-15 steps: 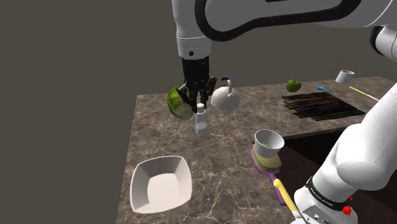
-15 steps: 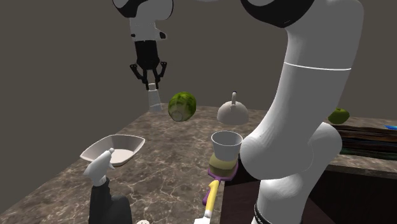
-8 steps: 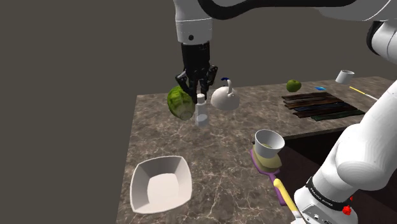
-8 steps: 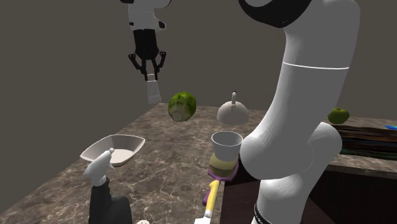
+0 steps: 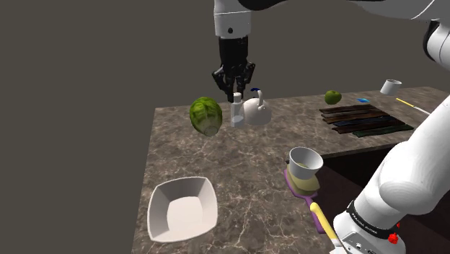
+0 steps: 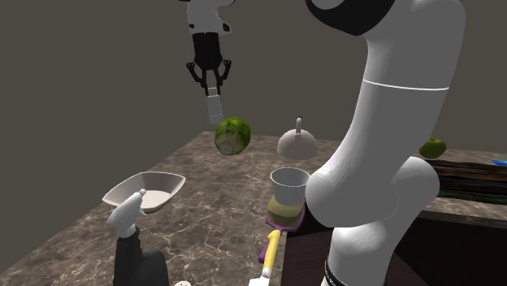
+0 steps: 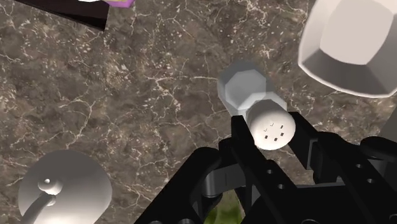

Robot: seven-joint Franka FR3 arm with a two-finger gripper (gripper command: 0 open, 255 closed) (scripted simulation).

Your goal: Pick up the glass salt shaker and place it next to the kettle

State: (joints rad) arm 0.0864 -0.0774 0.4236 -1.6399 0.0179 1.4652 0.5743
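**A:** Take the shoulder view from its left. There is a white bowl [image 5: 182, 209] at the front of the marbled tabletop [image 5: 238, 180], then a green cabbage [image 5: 205, 115]. Next comes the salt shaker [image 5: 237, 114], lifted clear of the tabletop between the cabbage and the white kettle [image 5: 255, 110].

**B:** Held how?

**A:** The gripper [image 5: 236, 98] hangs straight down with its fingers pinching the top of the shaker. In the wrist view the holed cap [image 7: 271, 127] is clasped between them, and the body runs away toward the tabletop.

**B:** So which way does its long axis run?

**A:** Close to upright, with the cap up and the base down. It leans slightly in the second exterior view, where the salt shaker [image 6: 214, 110] shows above the cabbage and apart from the kettle.

**B:** How will it handle?

**A:** It is pale and partly see-through, so I'd judge it light, stiff, slick and breakable. The neck under the cap seems the sensible hold, because the cap's lip should stop it sliding out. It may swing from there, though. I'd lower it gently, base first, without knocking the kettle.

**B:** And right of the kettle?

**A:** A white cup [image 5: 304, 162] stands nearer the front edge, well apart.
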